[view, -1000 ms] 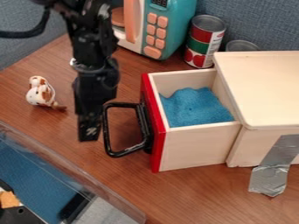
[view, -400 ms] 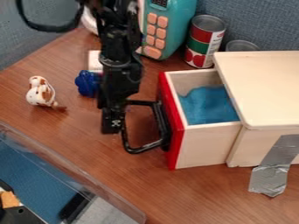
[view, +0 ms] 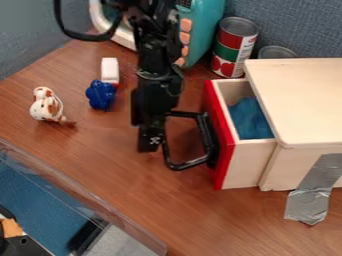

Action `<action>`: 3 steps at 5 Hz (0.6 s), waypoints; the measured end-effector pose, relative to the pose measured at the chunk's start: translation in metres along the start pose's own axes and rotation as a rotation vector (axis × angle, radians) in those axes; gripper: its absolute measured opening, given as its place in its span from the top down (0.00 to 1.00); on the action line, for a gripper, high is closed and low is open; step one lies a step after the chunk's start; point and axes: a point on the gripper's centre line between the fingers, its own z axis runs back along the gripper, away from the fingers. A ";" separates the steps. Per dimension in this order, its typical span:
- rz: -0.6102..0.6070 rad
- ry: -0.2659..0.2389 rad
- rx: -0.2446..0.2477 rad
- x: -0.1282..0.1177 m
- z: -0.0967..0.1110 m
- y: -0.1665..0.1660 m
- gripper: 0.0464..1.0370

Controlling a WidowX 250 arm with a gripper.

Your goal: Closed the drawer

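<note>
Claw (view: 151, 141) state: can't tell if clenched or released. Drawer (view: 247, 165), part-open, is R of claw in view, handle (view: 190, 164) right beside claw. Risks: off-ctr push may skew & jam it; claw could slip off handle, esp. w/ poor contact.

The drawer (view: 250, 163) is a pale wood box with a bright red front and a big black handle (view: 189, 164) on it. It sits right of the middle of the picture, flat and upright, with its red front facing left. It is partly open, poking out from the wooden box, and soft blue stuff (view: 251, 120) lies inside.
</note>
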 end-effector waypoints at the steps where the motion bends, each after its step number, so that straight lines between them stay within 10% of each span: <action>1: 0.037 -0.046 -0.025 0.023 0.011 0.010 0.04; 3: 0.048 -0.088 -0.054 0.056 0.024 0.014 0.04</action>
